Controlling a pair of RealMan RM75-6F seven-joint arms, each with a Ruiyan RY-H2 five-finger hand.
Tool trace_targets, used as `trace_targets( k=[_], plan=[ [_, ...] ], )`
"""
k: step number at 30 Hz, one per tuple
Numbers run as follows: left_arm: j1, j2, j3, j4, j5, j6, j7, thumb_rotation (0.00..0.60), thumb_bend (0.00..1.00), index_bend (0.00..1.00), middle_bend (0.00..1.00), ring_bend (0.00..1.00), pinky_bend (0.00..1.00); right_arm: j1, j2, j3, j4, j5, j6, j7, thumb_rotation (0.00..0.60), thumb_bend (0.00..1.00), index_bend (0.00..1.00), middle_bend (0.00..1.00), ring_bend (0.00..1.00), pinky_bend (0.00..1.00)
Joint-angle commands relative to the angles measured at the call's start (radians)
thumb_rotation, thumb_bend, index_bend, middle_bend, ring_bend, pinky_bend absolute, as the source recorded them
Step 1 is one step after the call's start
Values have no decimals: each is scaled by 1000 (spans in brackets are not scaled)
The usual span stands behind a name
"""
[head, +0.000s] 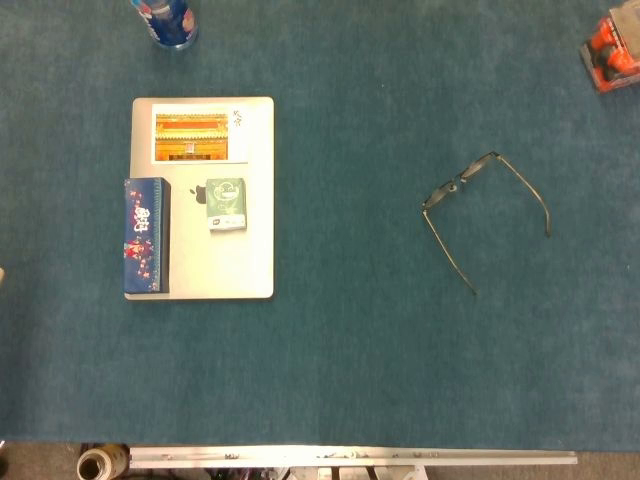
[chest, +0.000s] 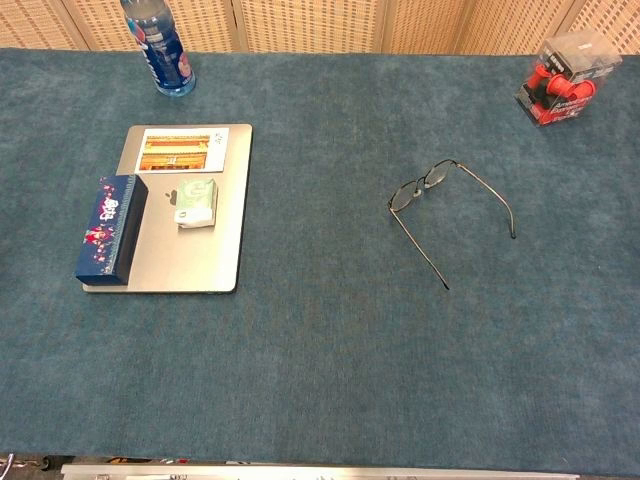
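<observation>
1. We saw neither hand in the head or chest view, so we could not tell their finger state.
2. The glasses (head: 485, 212) lay open on the blue table (head: 350, 350), well apart from the laptop (head: 240, 270).
3. We judged a gentle pinch at the frame's bridge safest.

Box (head: 146, 237), packet (head: 227, 204), card (head: 199, 134) on laptop (head: 250, 270) left, glasses (head: 487, 215) right, perhaps unfolded.

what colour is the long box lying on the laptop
Dark blue with small red and white figures, the long box lies along the laptop's left edge; clearest in the chest view.
</observation>
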Motion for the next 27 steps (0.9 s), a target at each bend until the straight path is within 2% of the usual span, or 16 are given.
trace_targets(
  k=[1,13,22,27],
  plan=[
    [0,-2,6,9,1,-7,4,600,0,456,457,336,437,-1,-9,-9,13,1,-10,5,600,197,491,434,373,636],
    [2,-8,3,16,1,-2,-9,600,0,456,457,336,437,20,-9,5,6,-6,-20,4,600,197,491,434,372,636],
    [8,-10,12,35,6,-5,-28,600,0,456,457,336,437,68,-21,30,-19,-8,-54,-52,600,189,491,434,371,634],
    [13,-10,17,45,8,-4,-38,600,0,456,455,336,437,110,-33,51,-29,0,-92,-92,600,160,491,434,369,565]
  ],
)
